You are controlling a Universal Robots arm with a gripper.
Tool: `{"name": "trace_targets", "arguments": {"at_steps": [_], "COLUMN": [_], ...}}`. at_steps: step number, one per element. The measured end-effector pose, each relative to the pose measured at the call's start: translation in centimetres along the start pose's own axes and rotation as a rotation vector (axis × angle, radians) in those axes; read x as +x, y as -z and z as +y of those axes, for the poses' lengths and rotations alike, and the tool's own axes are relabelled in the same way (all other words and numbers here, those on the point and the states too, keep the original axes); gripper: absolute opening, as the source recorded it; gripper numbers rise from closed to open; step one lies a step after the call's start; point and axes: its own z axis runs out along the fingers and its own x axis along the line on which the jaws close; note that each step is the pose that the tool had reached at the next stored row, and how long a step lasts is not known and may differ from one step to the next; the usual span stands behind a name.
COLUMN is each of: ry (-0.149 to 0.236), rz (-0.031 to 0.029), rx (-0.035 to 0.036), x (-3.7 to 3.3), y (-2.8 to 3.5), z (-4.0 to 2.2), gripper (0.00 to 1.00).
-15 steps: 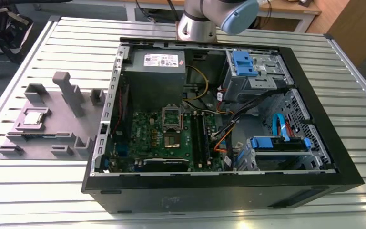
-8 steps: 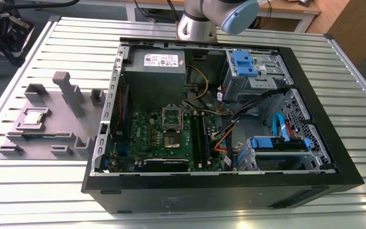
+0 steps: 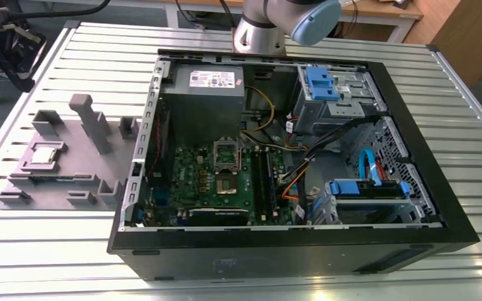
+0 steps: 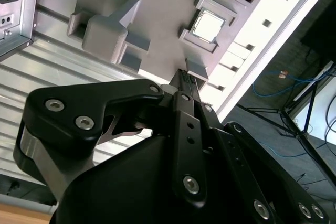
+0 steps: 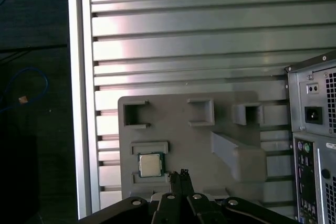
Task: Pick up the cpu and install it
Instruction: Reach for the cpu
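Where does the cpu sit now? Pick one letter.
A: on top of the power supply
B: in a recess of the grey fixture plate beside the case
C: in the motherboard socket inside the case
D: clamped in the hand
B: the cpu lies flat in a square recess of the grey fixture plate, outside the computer case, with nothing gripping it.

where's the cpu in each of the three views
Exterior view: small silvery square cpu in a pocket of the matte grey plastic fixture, at the exterior view's left.
Second wrist view: cpu in that pocket, just beyond the hand.
First wrist view: cpu in that pocket, near the hand.
Shared landmark: the fixture.
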Motion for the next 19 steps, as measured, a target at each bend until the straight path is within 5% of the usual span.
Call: {"name": "trace_targets", "arguments": {"at_steps": [19], "ry": [0.000], "rz": [0.0000], "rx": [0.0000], "x": [0.13], "y": [-1.13], "z": [-0.29], "gripper": [0.11]}}
